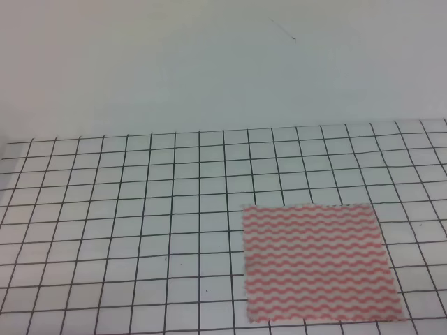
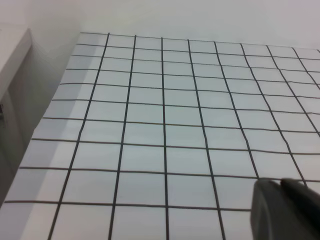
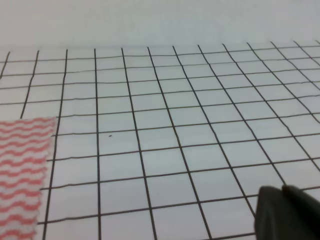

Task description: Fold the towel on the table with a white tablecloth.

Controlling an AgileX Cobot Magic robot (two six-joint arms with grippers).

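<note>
In the high view the table [image 1: 126,209] fills the lower frame, and the towel [image 1: 318,262] lies flat and unfolded at lower right. Each wrist view shows only a dark sliver of the left gripper [image 2: 285,210] and right gripper [image 3: 287,212] at lower right; whether either is released or clenched cannot be told.

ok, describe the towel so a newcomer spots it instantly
Start from the table with a white tablecloth, gridded in thin black lines. On its near right part lies the towel, flat and unfolded. It is the only coloured thing there: pinkish-red and white wavy stripes.
</note>
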